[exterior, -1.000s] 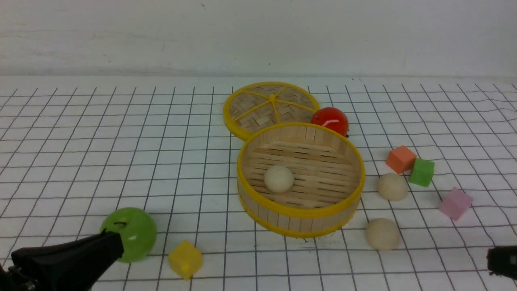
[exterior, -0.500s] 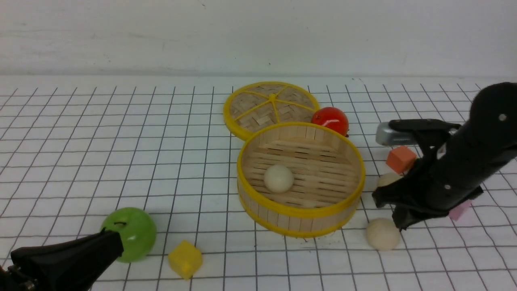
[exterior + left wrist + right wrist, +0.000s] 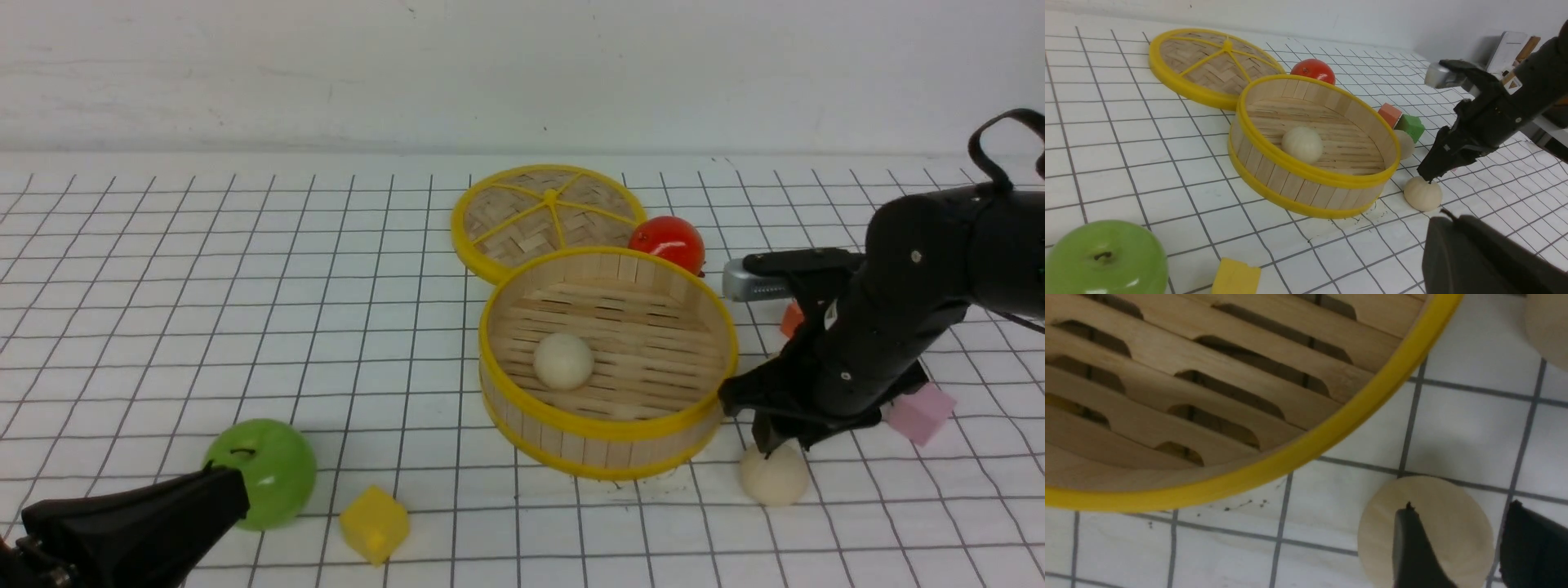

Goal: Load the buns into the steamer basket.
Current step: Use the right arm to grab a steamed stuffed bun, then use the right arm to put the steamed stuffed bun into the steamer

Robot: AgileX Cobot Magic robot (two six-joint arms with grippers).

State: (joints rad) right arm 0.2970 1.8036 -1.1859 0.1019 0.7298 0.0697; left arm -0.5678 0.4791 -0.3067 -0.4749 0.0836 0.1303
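Idling at far left with left gripper pressed together, nothing between its jaws. Already keeping one bun inside steamer basket. Hovering at right with right gripper parted, second bun directly beneath its tips, just outside the basket wall, likely lining up a pinch.

The round bamboo-slat steamer basket with yellow rims is taken whole by the front view, aimed forward and slightly down over the white gridded bench. From the left wrist it is seen nearer, low and obliquely. From the right wrist only its rim and slats are shown, very close from above. The cream-white dough bun just outside that rim is shared by all three.
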